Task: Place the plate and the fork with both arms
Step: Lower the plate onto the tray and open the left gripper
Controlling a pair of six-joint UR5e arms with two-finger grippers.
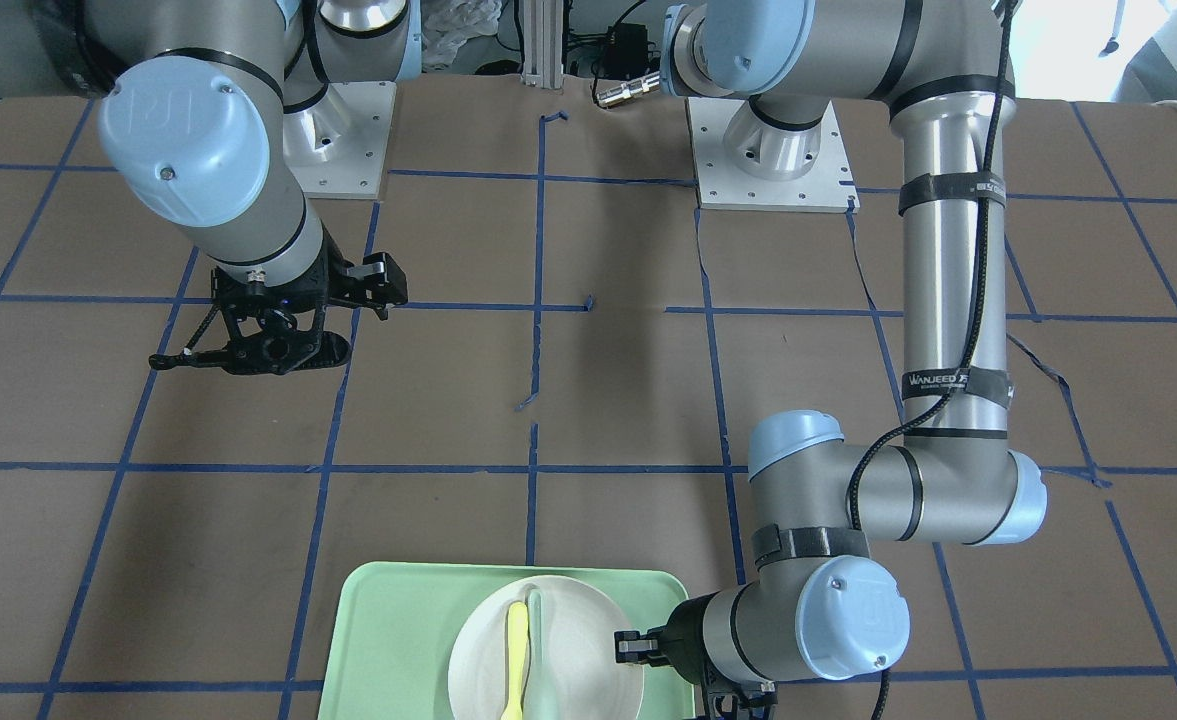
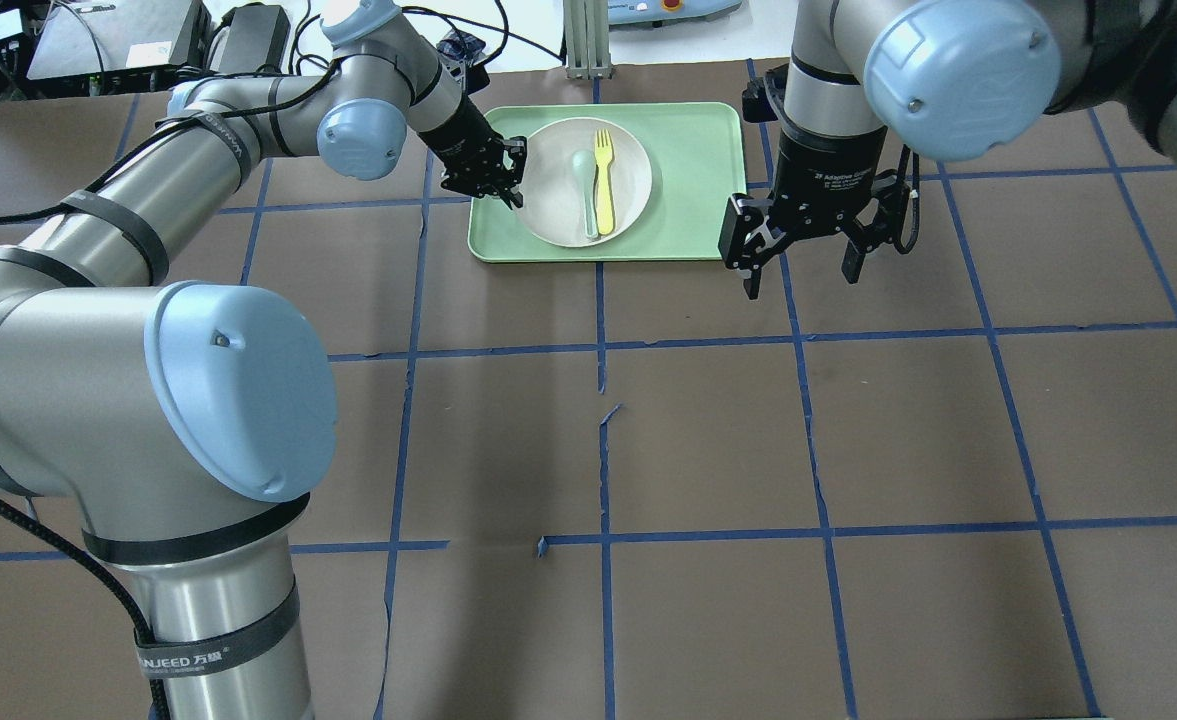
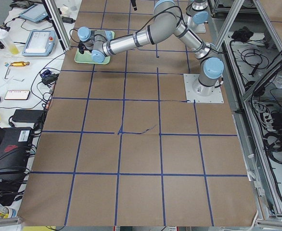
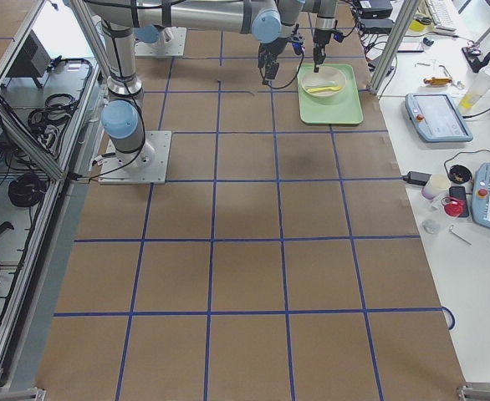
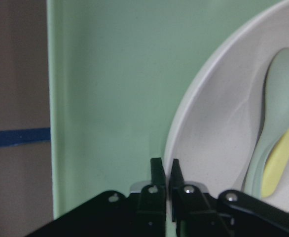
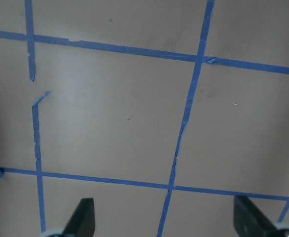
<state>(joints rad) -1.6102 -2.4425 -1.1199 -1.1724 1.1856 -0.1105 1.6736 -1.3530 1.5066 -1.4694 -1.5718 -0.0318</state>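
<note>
The off-white plate (image 2: 558, 205) lies on the light-green tray (image 2: 698, 170) at the table's far side. The yellow fork (image 2: 603, 180) lies in the plate beside a pale grey-green spoon (image 2: 585, 190). My left gripper (image 2: 510, 190) is at the plate's left rim. In the left wrist view its fingers (image 5: 157, 173) are pinched together on the rim of the plate (image 5: 218, 128), with the fork (image 5: 277, 165) further in. My right gripper (image 2: 803, 265) hangs open and empty over the table, just right of the tray. Its spread fingertips (image 6: 83, 217) show above bare table.
The tray (image 1: 388, 640) holds nothing but the plate (image 1: 588, 630), fork (image 1: 516, 650) and spoon. The brown table carries a grid of blue tape. The arm bases (image 1: 768, 160) stand at the robot's side. Operators' tablets and cables lie beyond the table's far edge.
</note>
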